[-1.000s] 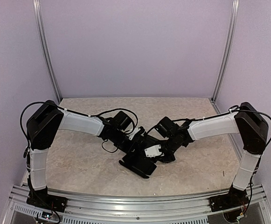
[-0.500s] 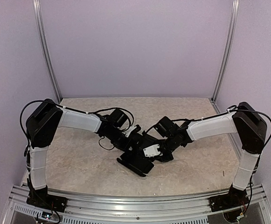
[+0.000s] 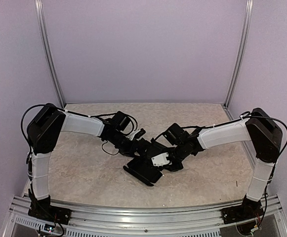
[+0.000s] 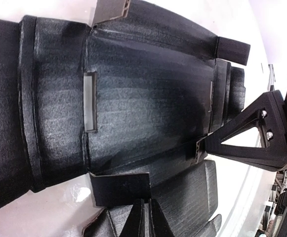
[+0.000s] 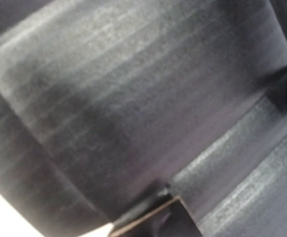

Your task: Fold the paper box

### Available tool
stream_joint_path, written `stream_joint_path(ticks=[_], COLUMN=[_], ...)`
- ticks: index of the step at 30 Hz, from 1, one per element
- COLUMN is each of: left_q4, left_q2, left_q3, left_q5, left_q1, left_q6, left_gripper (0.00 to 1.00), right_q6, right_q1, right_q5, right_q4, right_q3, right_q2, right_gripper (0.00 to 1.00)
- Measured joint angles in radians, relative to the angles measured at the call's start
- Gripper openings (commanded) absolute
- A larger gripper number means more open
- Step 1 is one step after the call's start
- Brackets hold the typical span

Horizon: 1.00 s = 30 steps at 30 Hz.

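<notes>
The paper box (image 3: 142,174) is a matte black cardboard sheet lying partly folded on the table between the arms. In the left wrist view the paper box (image 4: 148,94) shows its main panel, slots and side flaps. My left gripper (image 4: 146,217) has its fingers slightly apart at the near edge of the sheet, seemingly on a thin flap; it also shows in the top view (image 3: 139,146). My right gripper (image 3: 164,160) grips the sheet's right edge. One of its fingers (image 4: 247,140) touches a corner flap. The right wrist view shows only blurred black cardboard (image 5: 133,108).
The marbled tabletop (image 3: 84,168) is ringed by lilac walls with metal posts (image 3: 49,54). An aluminium rail (image 3: 143,215) runs along the near edge by the arm bases.
My left arm has drawn back toward the far left and its wrist has turned. The box has shifted slightly left. The right arm has hardly moved.
</notes>
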Motion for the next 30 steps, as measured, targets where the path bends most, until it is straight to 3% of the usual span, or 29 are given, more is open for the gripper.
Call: stream_joint_path(ticks=[30], left_q4=[-0.004], left_q2=[0.099], left_q3=[0.095], left_q5=[0.006], left_q1=[0.004], left_q6=[0.002], left_gripper=[0.05], right_q6=[-0.002], right_q1=[0.0], right_q5=[0.002], right_q4=[0.021], right_q3=[0.001], right_q2=[0.006], right_gripper=[0.0])
